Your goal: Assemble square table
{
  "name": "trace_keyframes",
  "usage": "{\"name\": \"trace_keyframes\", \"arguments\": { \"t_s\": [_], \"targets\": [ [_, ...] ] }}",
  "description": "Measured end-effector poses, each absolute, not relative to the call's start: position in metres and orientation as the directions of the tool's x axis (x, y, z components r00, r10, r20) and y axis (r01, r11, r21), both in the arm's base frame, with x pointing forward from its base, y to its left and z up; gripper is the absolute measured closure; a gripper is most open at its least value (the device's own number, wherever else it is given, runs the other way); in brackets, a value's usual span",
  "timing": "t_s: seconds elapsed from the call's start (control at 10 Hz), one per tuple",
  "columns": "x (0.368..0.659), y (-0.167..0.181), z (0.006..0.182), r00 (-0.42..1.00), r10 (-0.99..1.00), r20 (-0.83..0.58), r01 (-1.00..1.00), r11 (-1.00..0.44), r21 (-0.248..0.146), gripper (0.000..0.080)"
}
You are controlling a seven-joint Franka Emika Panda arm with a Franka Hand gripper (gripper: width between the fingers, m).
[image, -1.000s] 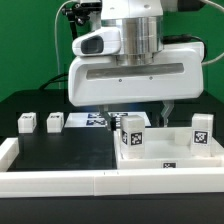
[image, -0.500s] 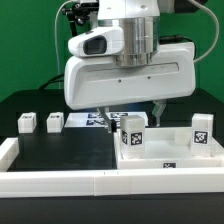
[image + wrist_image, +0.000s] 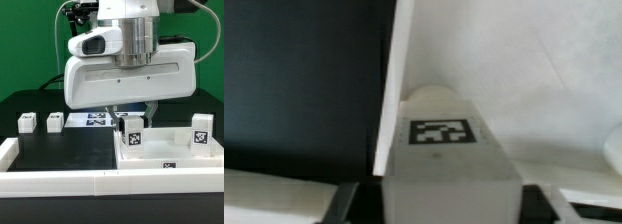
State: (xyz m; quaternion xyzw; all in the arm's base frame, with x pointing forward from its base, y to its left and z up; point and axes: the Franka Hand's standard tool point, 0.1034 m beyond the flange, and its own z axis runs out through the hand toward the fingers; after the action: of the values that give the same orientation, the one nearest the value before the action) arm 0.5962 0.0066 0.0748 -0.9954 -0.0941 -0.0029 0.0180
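The square table top (image 3: pixel 168 158) lies at the exterior view's right, white with a raised rim. Two tagged legs stand upright on it: one at its near-left corner (image 3: pixel 133 131) and one at the right (image 3: pixel 202 130). My gripper (image 3: pixel 134 113) hangs straight over the near-left leg, its fingers (image 3: pixel 150 110) down on either side of the leg's top. In the wrist view that leg (image 3: pixel 443 135) fills the space between the dark fingers (image 3: pixel 352 205), which lie against both its sides; my gripper (image 3: pixel 450 208) is shut on it. Two more legs (image 3: pixel 27 123) (image 3: pixel 55 123) lie on the black table at the left.
The marker board (image 3: pixel 92 120) lies to the right of the loose legs, partly under the hand. A long low white border rail (image 3: pixel 60 181) runs along the front, with a raised end at the left (image 3: pixel 8 148). The arm's big white hand (image 3: pixel 125 75) hides the middle of the scene.
The fingers have come in from wide apart onto the near-left leg. The hand has shifted slightly toward the exterior view's left. The near-left leg has turned a little; the other legs and the top have stayed put.
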Motion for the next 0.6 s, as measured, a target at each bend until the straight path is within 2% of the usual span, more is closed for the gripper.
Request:
{"name": "trace_keyframes", "arguments": {
  "t_s": [0.3, 0.5, 0.6],
  "targets": [
    [0.5966, 0.0069, 0.075, 0.995, -0.102, 0.001, -0.102, -0.994, -0.037, 0.0509],
    [0.5966, 0.007, 0.0747, 0.942, -0.335, -0.002, -0.335, -0.942, -0.035, 0.0509],
    [0.5965, 0.0071, 0.0751, 0.872, -0.49, -0.005, -0.49, -0.871, -0.029, 0.0509]
  ]
}}
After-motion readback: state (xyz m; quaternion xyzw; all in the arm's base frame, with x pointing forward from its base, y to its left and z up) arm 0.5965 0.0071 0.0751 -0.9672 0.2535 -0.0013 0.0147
